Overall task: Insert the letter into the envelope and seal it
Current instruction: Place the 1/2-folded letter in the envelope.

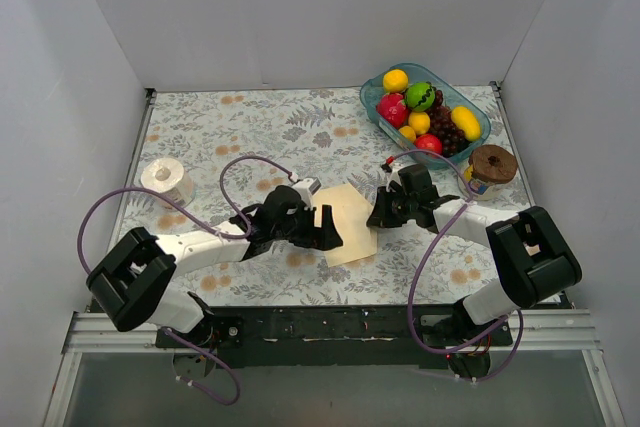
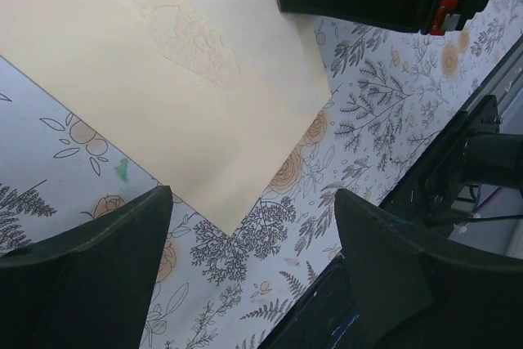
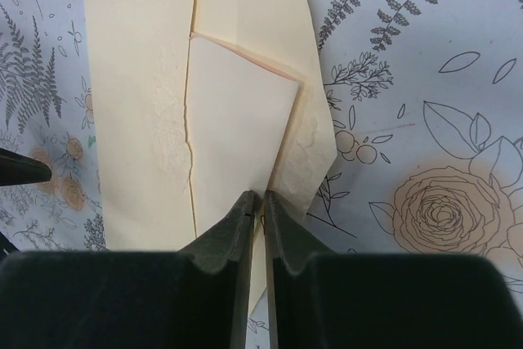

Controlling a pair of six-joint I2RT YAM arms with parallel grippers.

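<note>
The right gripper is pinching the letter at the edge of its protruding end, its fingers standing narrow with only paper between them. A broad pale end of the letter is showing over the open flap, and the rest is lying hidden under cream paper. The left gripper is holding nothing, its fingers spread wide. The envelope's near corner is pointing into the gap between them, apart from both. Both arms are reaching inward, low over the floral table, and meeting at the envelope mid-table.
</note>
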